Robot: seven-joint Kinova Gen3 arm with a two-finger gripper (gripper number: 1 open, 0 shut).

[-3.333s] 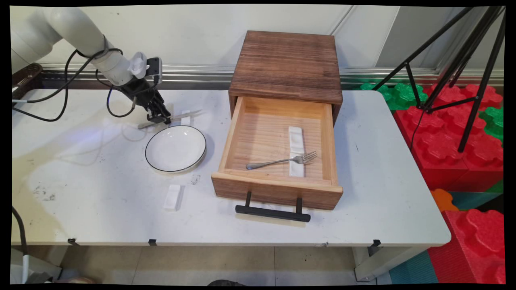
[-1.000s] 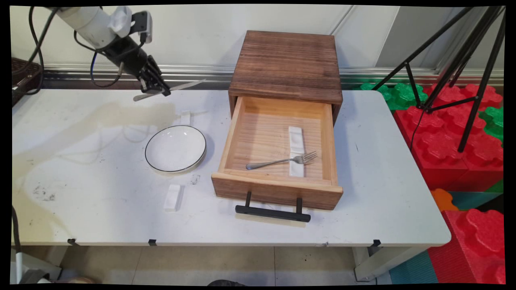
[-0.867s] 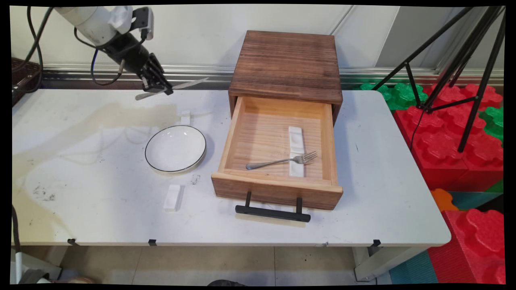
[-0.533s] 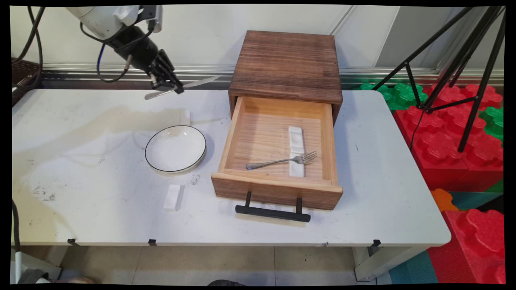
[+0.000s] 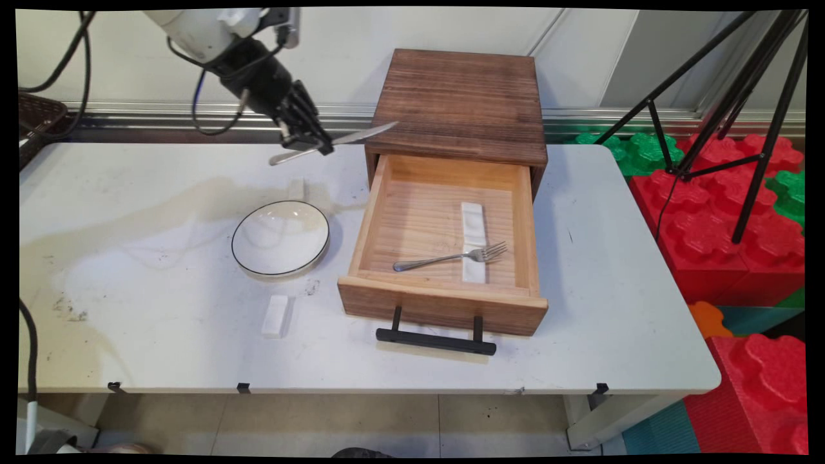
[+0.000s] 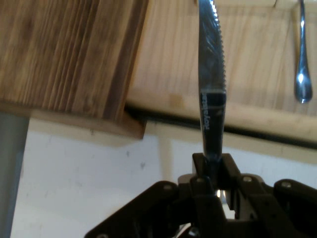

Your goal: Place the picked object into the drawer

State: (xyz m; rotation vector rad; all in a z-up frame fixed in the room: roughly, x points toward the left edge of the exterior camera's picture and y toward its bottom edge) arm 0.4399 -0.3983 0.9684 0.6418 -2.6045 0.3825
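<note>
Gripper: the black multi-fingered hand (image 5: 314,147) is clamped on a silver serrated table knife (image 5: 348,138), held level in the air.
Knife position: above the white table (image 5: 161,309), its tip at the left front corner of the dark wooden drawer cabinet (image 5: 459,103).
Drawer: the light wooden open drawer (image 5: 445,303) holds a silver fork (image 5: 451,257) lying across a white rectangular rest (image 5: 474,241).
Table: a white black-rimmed plate (image 5: 281,238) and another small white rest (image 5: 275,316) lie near.
Progress: knife lifted, not set down.

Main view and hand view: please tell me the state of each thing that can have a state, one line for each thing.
hand: shut on the knife, raised above the table.
knife: held in the air, blade toward the drawer box.
drawer: pulled open.
fork: lying in the drawer, across a white rest.
plate: upright on the table, nothing on it.
</note>
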